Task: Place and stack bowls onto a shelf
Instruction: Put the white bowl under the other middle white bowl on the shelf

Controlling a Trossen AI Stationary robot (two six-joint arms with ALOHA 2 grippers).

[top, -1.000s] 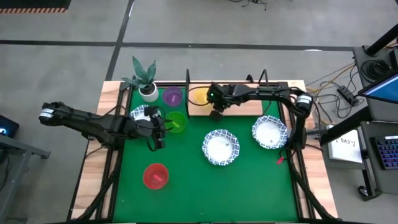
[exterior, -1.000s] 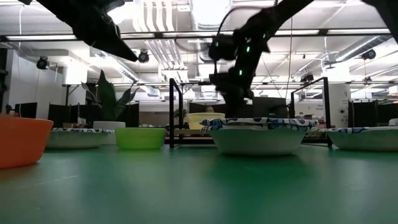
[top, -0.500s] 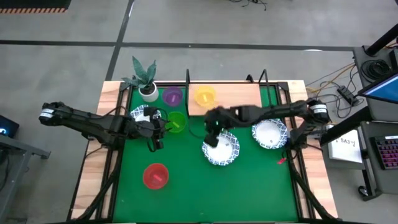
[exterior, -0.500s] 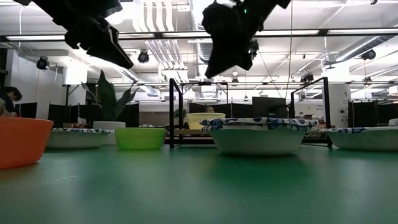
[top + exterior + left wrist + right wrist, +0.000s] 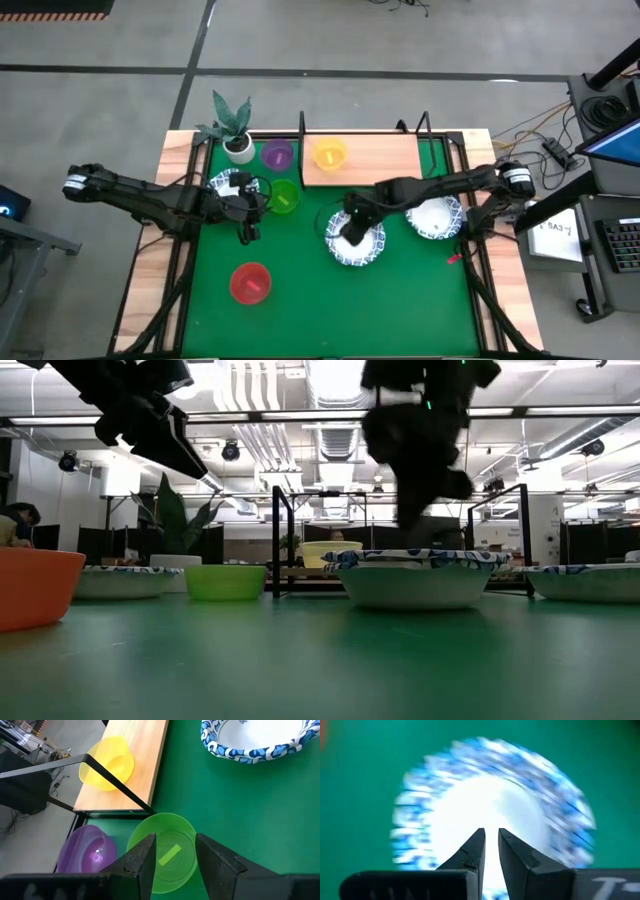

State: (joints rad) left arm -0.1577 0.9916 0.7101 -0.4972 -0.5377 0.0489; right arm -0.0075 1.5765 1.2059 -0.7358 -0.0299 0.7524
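Note:
The shelf (image 5: pixel 385 158) is a light wooden board with black uprights at the far edge of the mat; a yellow bowl (image 5: pixel 329 153) stands on it. My left gripper (image 5: pixel 175 842) is open and hovers just beside the green bowl (image 5: pixel 165 852), which rests on the mat next to the purple bowl (image 5: pixel 87 852). My right gripper (image 5: pixel 490 834) hangs above the middle white bowl with a blue rim (image 5: pixel 357 240), its fingers a narrow gap apart. A second white bowl (image 5: pixel 434 215) sits to the right, a third (image 5: pixel 226 183) under my left arm. The red bowl (image 5: pixel 250 283) stands nearer the front.
A small white pot with a green plant (image 5: pixel 233 128) stands at the far left corner of the mat. The shelf's black uprights (image 5: pixel 277 540) rise just behind the green bowl. Bare green mat (image 5: pixel 400 300) lies at the near right.
My right gripper has left the shelf beside the yellow bowl and swung toward the table's near edge, ending over the middle white bowl. The yellow bowl stays on the board. My left arm has kept almost still by the green bowl.

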